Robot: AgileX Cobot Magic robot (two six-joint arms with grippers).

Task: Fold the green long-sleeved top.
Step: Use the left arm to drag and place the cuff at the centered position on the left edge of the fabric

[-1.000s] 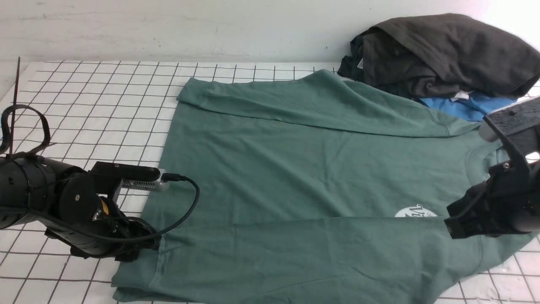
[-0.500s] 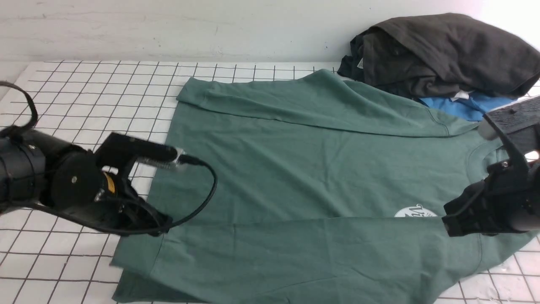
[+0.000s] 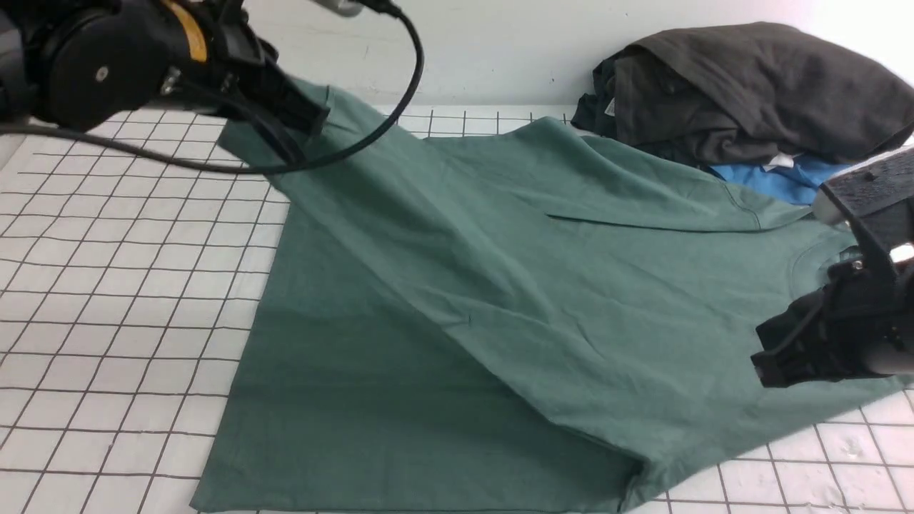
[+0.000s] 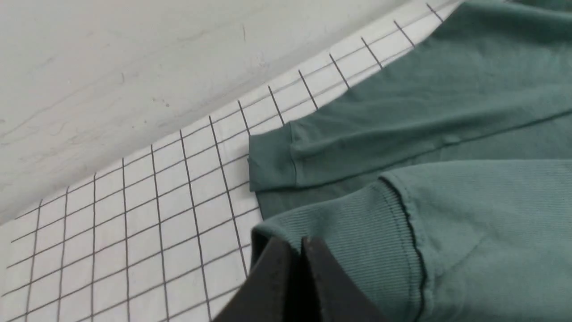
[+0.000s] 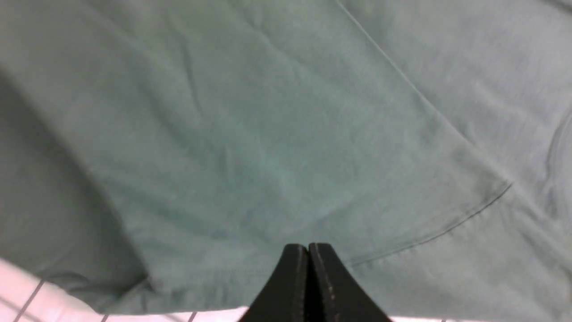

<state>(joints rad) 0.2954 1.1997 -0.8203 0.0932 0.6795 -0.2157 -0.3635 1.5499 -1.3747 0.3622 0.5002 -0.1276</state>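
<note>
Left gripper [image 4: 300, 245], at ten o'clock and partly cut off by the front view's edge, pinches the ribbed cuff of the green long-sleeved top [image 3: 500, 285]. That corner is held raised, and the rest lies across the gridded table [image 3: 107, 300]. Right gripper [image 5: 308, 248], at four o'clock, has its jaws pressed together over the cloth; it grips none. At two o'clock, a dark garment [image 3: 750, 86] half covers a blue garment [image 3: 778, 184].

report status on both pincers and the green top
Left pincer shut on ribbed edge of the sage-green cotton long-sleeved top, corner held high. Right pincer shut, low over its shoulder. Charcoal-black garment heap beside far sleeve.
</note>
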